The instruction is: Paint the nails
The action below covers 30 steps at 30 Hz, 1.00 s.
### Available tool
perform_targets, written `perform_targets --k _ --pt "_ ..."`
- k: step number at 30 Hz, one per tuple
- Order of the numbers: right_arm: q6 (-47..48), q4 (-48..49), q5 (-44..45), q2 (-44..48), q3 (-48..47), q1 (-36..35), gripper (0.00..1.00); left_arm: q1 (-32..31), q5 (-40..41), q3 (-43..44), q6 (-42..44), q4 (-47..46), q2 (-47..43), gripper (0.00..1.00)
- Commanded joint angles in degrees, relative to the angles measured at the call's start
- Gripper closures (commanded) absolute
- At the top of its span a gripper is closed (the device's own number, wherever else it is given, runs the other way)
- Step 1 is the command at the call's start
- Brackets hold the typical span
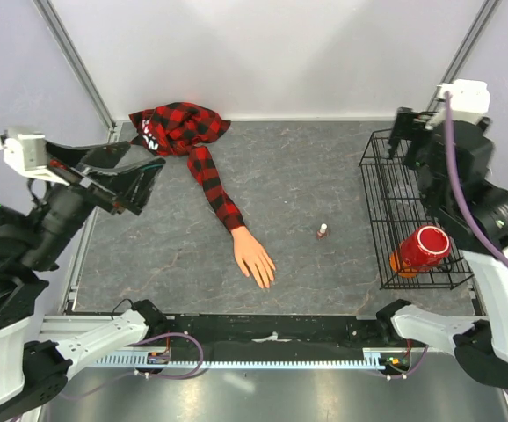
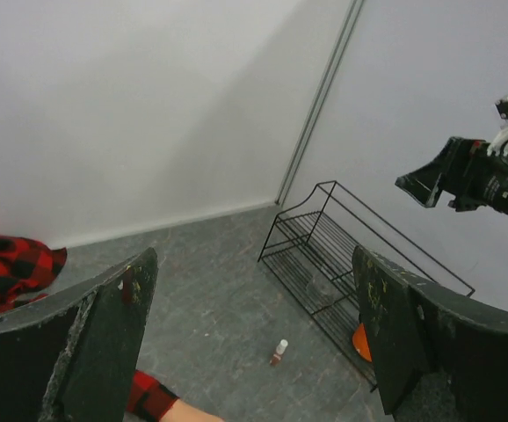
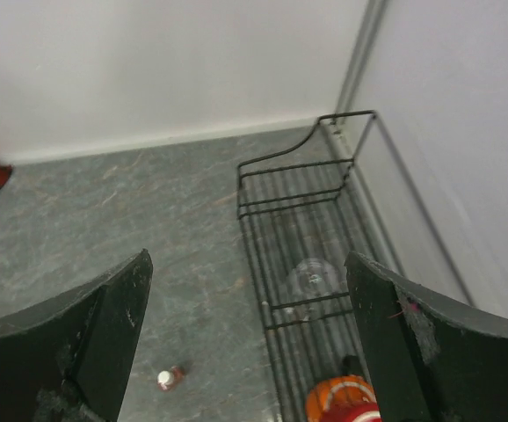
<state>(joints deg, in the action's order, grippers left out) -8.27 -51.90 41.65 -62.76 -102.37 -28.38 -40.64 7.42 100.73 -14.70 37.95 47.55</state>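
A peach mannequin hand lies palm down on the grey table, reaching out of a red-and-black plaid sleeve. Its nails are too small to make out. A tiny white-capped reddish bottle stands right of the hand; it also shows in the left wrist view and the right wrist view. My left gripper is open and empty, raised at the far left by the shirt. My right gripper is open and empty, raised above the wire rack.
A black wire rack stands at the right, holding a red cup over an orange object and a clear glass. The bunched plaid shirt lies at the back left. White walls enclose the table.
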Motion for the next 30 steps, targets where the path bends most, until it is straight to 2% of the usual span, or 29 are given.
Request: perform_targets --k 1,4,9,13,18,20,24,26,27,30 --pt "-4.02 -0.49 -9.72 -3.59 5.39 0.08 0.02 -0.31 -1.44 -1.84 2.31 0.98 0.35 0.03" --pt "-8.06 3.81 -18.61 -4.55 13.29 -0.53 0.02 -0.31 -2.59 -3.6 1.87 1.24 0.53 0.03" --pt "-12.63 5.83 -14.23 -9.13 22.54 -5.63 0.02 -0.31 -4.25 -7.29 0.99 1.25 0.44 0.04" --pt "-17.55 12.78 -17.12 -9.31 33.69 -6.95 0.02 -0.31 -5.22 -10.37 -0.24 0.89 0.18 0.04" --pt "-18.89 16.65 -17.83 -12.99 39.52 -7.04 0.14 -0.31 -7.15 -15.02 -0.86 -1.91 0.96 0.04" --pt "-18.36 18.31 -17.57 -13.7 41.89 -7.04 0.16 -0.31 -9.07 -15.73 -0.77 -3.23 2.19 0.04" --pt "-18.36 20.17 -18.18 -15.28 44.88 -7.04 0.29 -0.31 -11.28 -16.52 -0.51 -3.85 4.3 0.05" --pt "-17.84 21.92 -19.23 -15.63 46.46 -6.95 0.31 -0.31 -12.16 -17.23 -0.59 -4.29 4.31 0.06" --pt "-17.31 22.19 -19.93 -16.16 46.73 -6.95 0.4 -0.31 -12.17 -18.19 -0.59 -4.64 4.22 0.06" --pt "-16.96 22.54 -19.85 -17.3 47.43 -6.95 0.51 -0.31 -11.9 -20.39 -0.59 -5.7 2.82 0.06"
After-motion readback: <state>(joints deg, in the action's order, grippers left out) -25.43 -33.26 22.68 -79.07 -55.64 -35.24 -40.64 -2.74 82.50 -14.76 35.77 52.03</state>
